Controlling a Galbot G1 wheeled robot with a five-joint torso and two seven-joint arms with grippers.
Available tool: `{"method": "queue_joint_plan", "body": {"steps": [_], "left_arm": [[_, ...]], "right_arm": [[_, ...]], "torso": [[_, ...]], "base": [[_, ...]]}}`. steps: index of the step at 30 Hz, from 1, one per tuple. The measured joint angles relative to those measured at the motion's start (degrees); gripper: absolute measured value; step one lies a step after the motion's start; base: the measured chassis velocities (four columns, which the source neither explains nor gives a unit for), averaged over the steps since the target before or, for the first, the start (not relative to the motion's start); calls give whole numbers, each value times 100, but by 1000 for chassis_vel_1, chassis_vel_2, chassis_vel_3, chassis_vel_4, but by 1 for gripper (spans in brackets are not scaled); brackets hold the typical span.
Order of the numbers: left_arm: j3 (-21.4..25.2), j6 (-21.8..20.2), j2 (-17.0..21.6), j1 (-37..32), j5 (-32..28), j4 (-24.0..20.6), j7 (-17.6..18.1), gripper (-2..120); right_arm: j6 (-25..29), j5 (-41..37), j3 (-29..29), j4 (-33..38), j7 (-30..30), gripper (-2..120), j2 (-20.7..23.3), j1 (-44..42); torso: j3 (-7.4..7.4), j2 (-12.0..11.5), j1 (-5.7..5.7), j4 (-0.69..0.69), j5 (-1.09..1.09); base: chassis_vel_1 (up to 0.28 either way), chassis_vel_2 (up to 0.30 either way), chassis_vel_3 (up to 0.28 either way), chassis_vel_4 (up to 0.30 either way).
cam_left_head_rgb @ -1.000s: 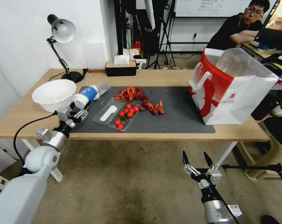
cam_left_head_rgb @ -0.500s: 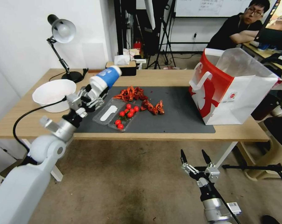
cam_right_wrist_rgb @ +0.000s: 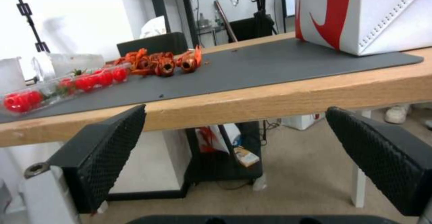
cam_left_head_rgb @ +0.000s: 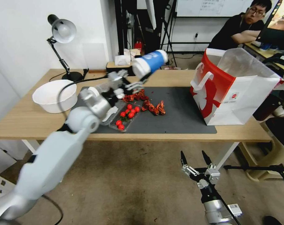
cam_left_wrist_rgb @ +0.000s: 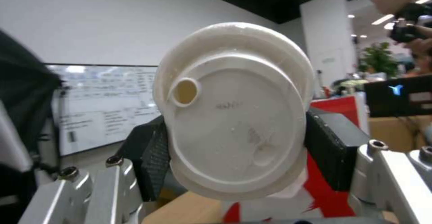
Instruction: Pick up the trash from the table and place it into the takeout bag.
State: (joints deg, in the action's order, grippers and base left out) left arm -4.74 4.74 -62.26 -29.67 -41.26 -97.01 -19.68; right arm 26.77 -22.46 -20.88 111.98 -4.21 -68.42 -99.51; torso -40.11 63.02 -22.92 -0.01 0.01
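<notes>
Blue-and-white lidded cup (cam_left_head_rgb: 149,64): light, crushable; left claw (cam_left_head_rgb: 134,82) pinching it below the lid. Right claw (cam_left_head_rgb: 195,162) spread below the bench (cam_left_head_rgb: 29,118).

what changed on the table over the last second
The left gripper, shut on the blue-and-white lidded cup, carried it up off the table's left end and rightward toward the takeout bag. The right gripper stayed open below the table; nothing else moved.

The takeout bag (cam_left_head_rgb: 234,90) is set on the table's (cam_left_head_rgb: 179,132) right end, the bowl (cam_left_head_rgb: 54,95) on its left; a tray (cam_left_head_rgb: 123,117) and shells (cam_left_head_rgb: 153,107) are laid between, a lamp (cam_left_head_rgb: 62,47) behind the bowl
</notes>
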Motion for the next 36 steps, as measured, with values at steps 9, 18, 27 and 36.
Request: {"method": "queue_joint_plan", "body": {"steps": [9,18,27,36], "left_arm": [[-1034,-21,-750,1196,55,946,88,64],[-1442,-107,-1103,1732,62,1279,137,64],[-2079,-185,-1648,2595,205,1943,150,64],[-2425,-422,-2325,3569,860,3093,-2,64]], "right_arm": [[13,68,40,-131,40,100,-83,23],[13,174,91,-172,59,100,-146,4],[9,233,69,-128,63,100,-148,-10],[26,239,36,-145,63,100,-187,-8]], "torso": [[0,0,0,2,0],[0,-1,0,5,-1],[1,0,0,1,0],[0,-1,0,2,-1]], "base": [[0,0,0,0],[0,0,0,0],[0,0,0,0],[0,0,0,0]]}}
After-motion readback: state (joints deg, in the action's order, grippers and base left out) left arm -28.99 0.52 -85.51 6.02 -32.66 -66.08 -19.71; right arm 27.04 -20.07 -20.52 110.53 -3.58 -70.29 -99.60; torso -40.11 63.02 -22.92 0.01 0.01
